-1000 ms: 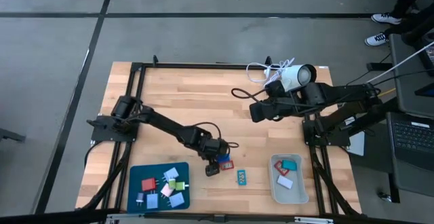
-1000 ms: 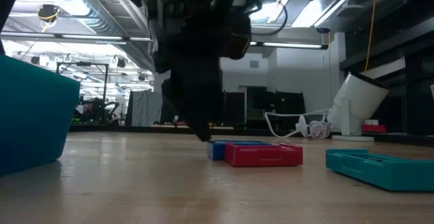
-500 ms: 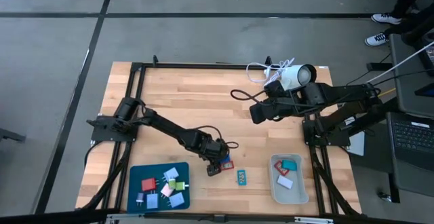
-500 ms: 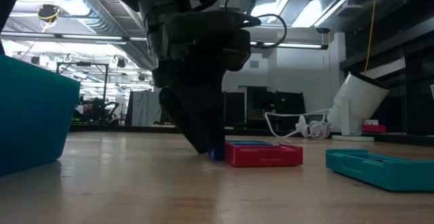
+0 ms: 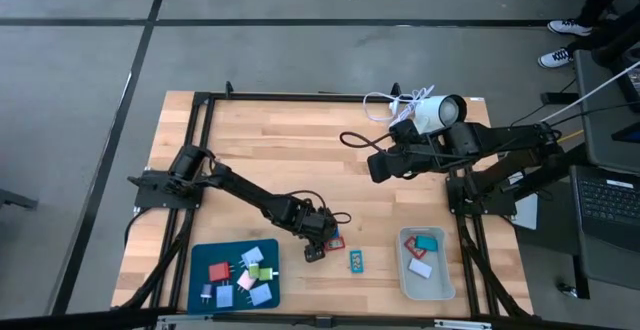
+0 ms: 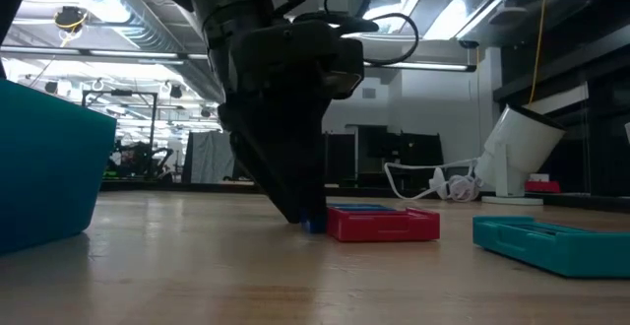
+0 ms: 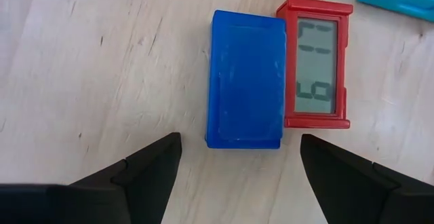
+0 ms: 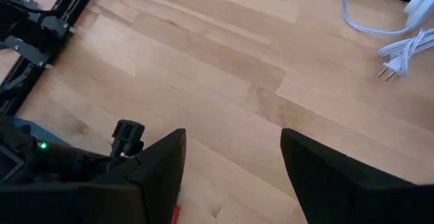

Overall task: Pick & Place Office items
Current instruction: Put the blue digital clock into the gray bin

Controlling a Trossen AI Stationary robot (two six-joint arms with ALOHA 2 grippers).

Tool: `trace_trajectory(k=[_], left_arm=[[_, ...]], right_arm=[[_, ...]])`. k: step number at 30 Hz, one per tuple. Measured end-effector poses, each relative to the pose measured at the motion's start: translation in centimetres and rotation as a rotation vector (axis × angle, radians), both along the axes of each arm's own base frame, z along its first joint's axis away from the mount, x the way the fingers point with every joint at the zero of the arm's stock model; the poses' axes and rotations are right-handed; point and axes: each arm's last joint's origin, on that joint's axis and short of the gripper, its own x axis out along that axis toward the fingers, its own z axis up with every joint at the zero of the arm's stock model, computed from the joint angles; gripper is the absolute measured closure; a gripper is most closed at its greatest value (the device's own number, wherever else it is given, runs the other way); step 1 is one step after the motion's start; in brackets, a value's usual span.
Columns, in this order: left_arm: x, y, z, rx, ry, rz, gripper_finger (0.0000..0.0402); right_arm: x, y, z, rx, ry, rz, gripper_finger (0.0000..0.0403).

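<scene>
We see a table (image 5: pixel 260 140) from above. Near its front edge a tray (image 5: pixel 200 260) of small items sits at the left corner and a bin (image 5: pixel 405 275) holding a few at the right. Between them lie two small pieces (image 7: pixel 245 78) side by side, touching, and a third (image 5: pixel 356 260) just right of them. A lamp (image 5: pixel 437 113) stands by the back right corner.

Table (image 7: pixel 81 68): pale wood planks, matt, finely grained. On it, a blue piece (image 7: pixel 245 79) of smooth plastic with a faint sheen (light scuffs show); touching the blue piece, a red piece (image 7: pixel 316 62) of glossy plastic framing a grey display. Left gripper (image 7: pixel 241 173): dark matt fingers flanking the blue piece.
</scene>
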Motion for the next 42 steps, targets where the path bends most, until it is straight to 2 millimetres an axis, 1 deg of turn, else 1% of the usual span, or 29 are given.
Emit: trace_trajectory(k=[3,5,10,14,16,26,29,31,33,35,36,40,42], left_arm=[[0.1,0.3,-0.3,0.015,0.002,0.011,0.0107],[0.2,0.5,-0.7,0.025,0.010,0.017,0.0122],[0.4,0.6,-1.6,0.034,0.022,0.027,0.0180],[0.6,0.7,-1.6,0.046,0.005,0.013,0.0231],[0.6,0.8,-1.6,0.048,0.000,0.011,0.0249],[1.4,2.2,-1.4,-0.025,-0.027,0.004,0.0249],[1.5,2.7,-0.7,-0.055,-0.051,-0.018,0.0249],[1.5,2.9,0.0,-0.060,-0.072,-0.040,0.0249],[1.6,3.2,0.3,-0.066,-0.089,-0.038,0.0249],[1.6,3.7,1.3,-0.072,-0.118,-0.038,0.0249],[1.7,3.8,2.2,-0.087,-0.158,-0.052,0.0249],[2.0,4.1,5.3,-0.143,-0.309,-0.112,0.0249],[2.2,4.4,7.1,-0.185,-0.400,-0.131,0.0249]], right_arm=[[0.0,0.2,0.0,0.007,-0.007,-0.004,0.0158],[0.0,0.3,0.0,0.009,-0.013,0.000,0.0158],[0.1,0.5,0.1,0.014,-0.028,0.004,0.0158],[0.1,0.5,0.1,0.014,-0.028,0.003,0.0158],[0.1,0.5,0.1,0.015,-0.030,0.003,0.0158],[0.2,0.5,0.2,0.016,-0.040,0.011,0.0158],[0.3,0.4,0.4,-0.034,-0.051,0.013,0.0158],[0.2,0.2,1.3,-0.101,-0.083,0.004,0.0158],[-0.1,0.0,2.8,-0.166,-0.128,0.000,0.0158],[-0.5,-0.3,4.6,-0.235,-0.162,0.014,0.0158],[-0.9,-0.4,5.5,-0.271,-0.176,0.015,0.0158],[-3.8,-0.6,9.3,-0.378,-0.254,0.006,0.0158],[-5.5,-0.3,10.4,-0.410,-0.286,0.008,0.0158]])
